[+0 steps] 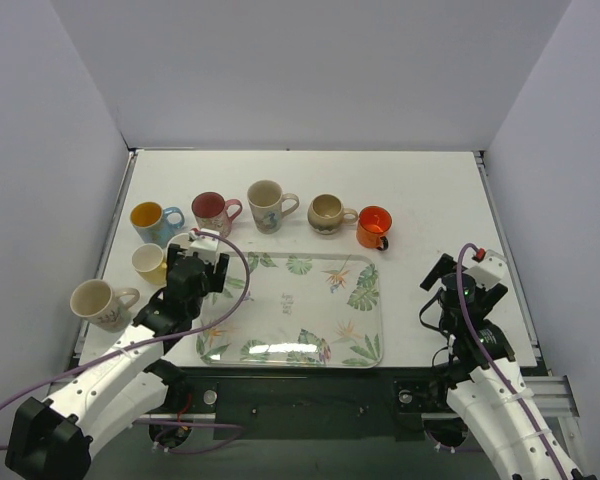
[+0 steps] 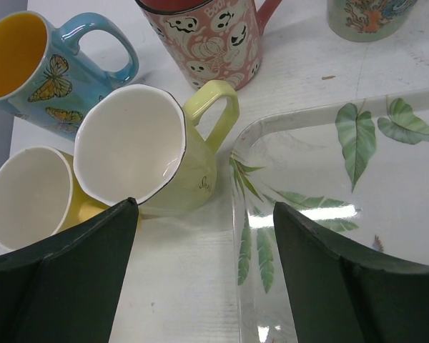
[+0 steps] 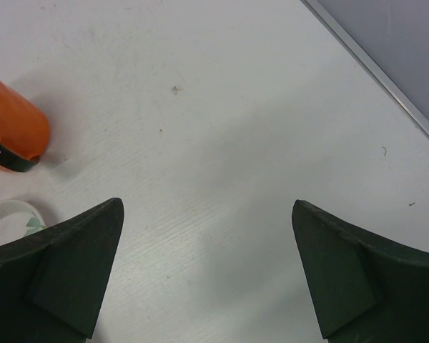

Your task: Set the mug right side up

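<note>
A pale yellow-green mug [image 2: 179, 168] with a white inside stands just ahead of my left gripper [image 2: 204, 207], mouth up and towards the camera, close against a yellow mug [image 2: 28, 196]. I cannot tell if it leans. My left gripper [image 1: 195, 265] is open and empty, over the table beside the tray's left edge; its left finger is by the mug's rim. In the top view my gripper mostly hides that mug. My right gripper [image 3: 206, 204] is open and empty over bare table at the right [image 1: 450, 285].
A clear leaf-print tray [image 1: 365, 345] lies at centre front, also in the left wrist view [image 2: 415, 214]. Mouth-up mugs: blue butterfly [image 2: 50, 64], pink ghost [image 2: 207, 36], tall white [image 1: 268, 205], beige [image 1: 328, 212], orange [image 1: 374, 227], yellow [image 1: 150, 262], cream [image 1: 98, 303].
</note>
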You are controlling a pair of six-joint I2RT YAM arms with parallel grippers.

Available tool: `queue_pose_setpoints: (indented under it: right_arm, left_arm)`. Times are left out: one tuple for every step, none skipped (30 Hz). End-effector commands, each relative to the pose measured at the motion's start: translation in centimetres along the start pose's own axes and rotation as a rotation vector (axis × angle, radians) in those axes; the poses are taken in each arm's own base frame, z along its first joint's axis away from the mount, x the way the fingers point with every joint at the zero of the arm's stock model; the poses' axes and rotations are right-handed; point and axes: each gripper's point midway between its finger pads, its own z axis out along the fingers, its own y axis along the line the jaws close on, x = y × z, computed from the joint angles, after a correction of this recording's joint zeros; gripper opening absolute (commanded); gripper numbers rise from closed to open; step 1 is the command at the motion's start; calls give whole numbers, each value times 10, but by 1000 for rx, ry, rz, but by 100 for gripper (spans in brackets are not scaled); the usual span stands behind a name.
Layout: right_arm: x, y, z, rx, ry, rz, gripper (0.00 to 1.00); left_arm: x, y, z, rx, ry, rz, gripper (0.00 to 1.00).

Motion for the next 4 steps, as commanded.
queue_pose_setpoints:
  right_arm:
    - [-5,-3,1,20,-32,11,98]
    - [-5,-3,1,19,-34,15,98]
    - [-5,-3,1,19,-34,13,98]
    - [-5,-3,1,19,-34,15,98]
  left_arm:
    - [-16,-1,0,11,-36,-37,86]
    - [-15,-1,0,12,-35,-42,86]
    - [-16,-1,0,12,-36,-45,87]
    - [-15,-2,0,16,-33,-47,86]
